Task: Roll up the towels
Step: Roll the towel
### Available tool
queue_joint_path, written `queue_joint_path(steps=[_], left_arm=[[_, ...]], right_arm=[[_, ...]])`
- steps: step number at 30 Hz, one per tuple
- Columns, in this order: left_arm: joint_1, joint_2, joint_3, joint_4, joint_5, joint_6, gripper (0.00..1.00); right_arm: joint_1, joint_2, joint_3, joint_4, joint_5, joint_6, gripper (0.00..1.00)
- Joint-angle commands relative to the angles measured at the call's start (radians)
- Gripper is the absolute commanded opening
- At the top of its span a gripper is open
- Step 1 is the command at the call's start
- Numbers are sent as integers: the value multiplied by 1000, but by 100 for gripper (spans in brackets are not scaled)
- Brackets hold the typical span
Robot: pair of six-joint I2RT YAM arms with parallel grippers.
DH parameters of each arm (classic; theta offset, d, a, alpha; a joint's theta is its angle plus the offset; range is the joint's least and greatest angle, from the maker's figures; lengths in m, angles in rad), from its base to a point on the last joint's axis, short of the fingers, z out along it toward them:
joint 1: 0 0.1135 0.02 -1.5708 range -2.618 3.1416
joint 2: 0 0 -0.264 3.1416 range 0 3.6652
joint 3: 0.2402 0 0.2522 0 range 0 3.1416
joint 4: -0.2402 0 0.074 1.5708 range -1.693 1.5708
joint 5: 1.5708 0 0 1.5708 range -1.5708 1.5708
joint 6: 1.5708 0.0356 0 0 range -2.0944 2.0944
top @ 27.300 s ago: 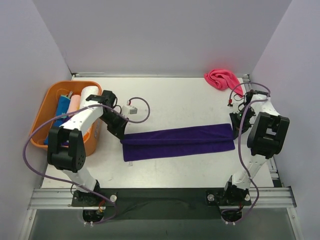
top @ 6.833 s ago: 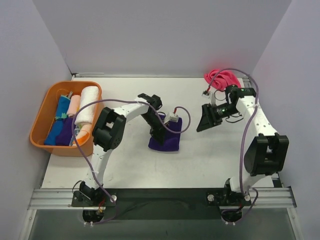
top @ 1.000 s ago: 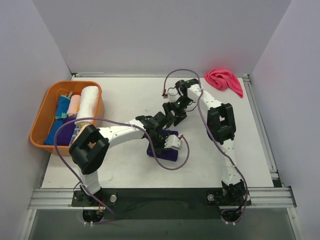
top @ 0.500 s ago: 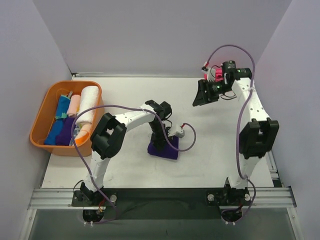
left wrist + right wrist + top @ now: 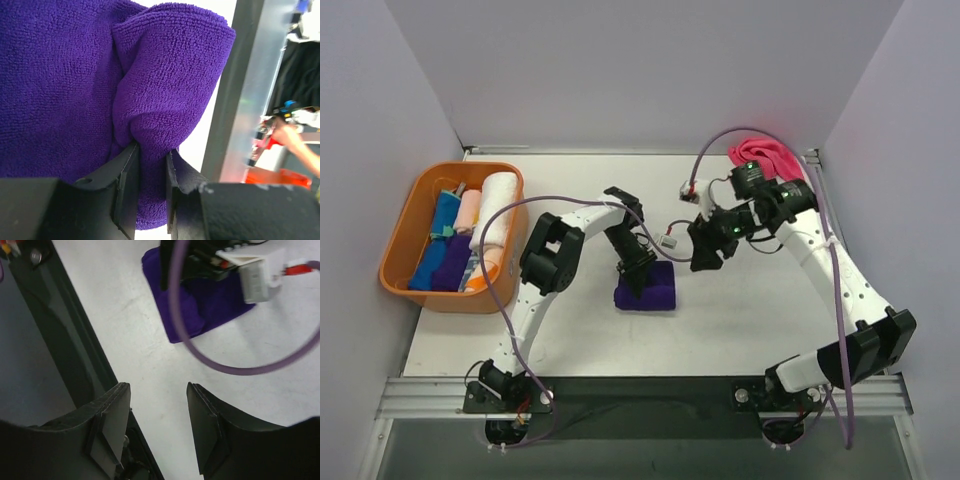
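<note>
Pinching purple towel [image 5: 165,100]: left jaws, narrow gap; right jaws apart, empty

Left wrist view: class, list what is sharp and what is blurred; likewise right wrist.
Left wrist: the purple towel is crisp where the left gripper pinches it, the background smeared. Right wrist: the right gripper looks dark and soft, the purple cable blurred.

Btwn left fingers [image 5: 127,190], purple towel [image 5: 165,75]: fuzzy looped cloth, matt. Fingers: smooth matt black plastic. Under right fingers [image 5: 207,430], table [image 5: 150,365]: smooth white, matt.
</note>
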Motion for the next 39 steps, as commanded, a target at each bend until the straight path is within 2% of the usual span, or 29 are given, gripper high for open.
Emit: queue_joint_path(steps=[1, 4, 6, 9, 13, 14, 16, 21, 26, 30, 32, 33, 36, 39], left_arm=[[8, 104, -60, 16, -207, 35, 14], [12, 123, -54, 9, -214, 38, 15], [12, 132, -49, 12, -234, 34, 17], [17, 150, -25, -13, -239, 32, 17], [28, 160, -16, -21, -240, 32, 22], [31, 161, -16, -21, -239, 32, 26], [37, 163, -19, -19, -228, 31, 29], [48, 170, -12, -18, -231, 28, 32], [58, 181, -2, -19, -236, 26, 33], [64, 177, -5, -10, -230, 20, 34], [74, 169, -6, -7, -225, 14, 35], [77, 163, -9, -2, -226, 9, 36], [97, 114, -51, 59, -251, -40, 41], [135, 42, -63, 88, -233, -81, 47]], right_arm=[[103, -23, -42, -50, 90, -53, 49], [236, -3, -75, -4, 151, -42, 49], [342, 20, -100, 66, 265, -40, 48], [437, 78, -137, 177, 420, -42, 51], [499, 181, -154, 303, 556, -37, 55], [512, 215, -157, 326, 586, -40, 56], [549, 244, -161, 389, 653, -56, 58], [586, 307, -223, 493, 670, -94, 57], [594, 365, -252, 496, 604, -102, 55], [586, 407, -281, 507, 607, -122, 52], [574, 423, -296, 510, 588, -125, 45], [559, 427, -301, 510, 575, -123, 28], [519, 422, -322, 510, 490, -120, 0], [474, 404, -342, 504, 366, -126, 0]])
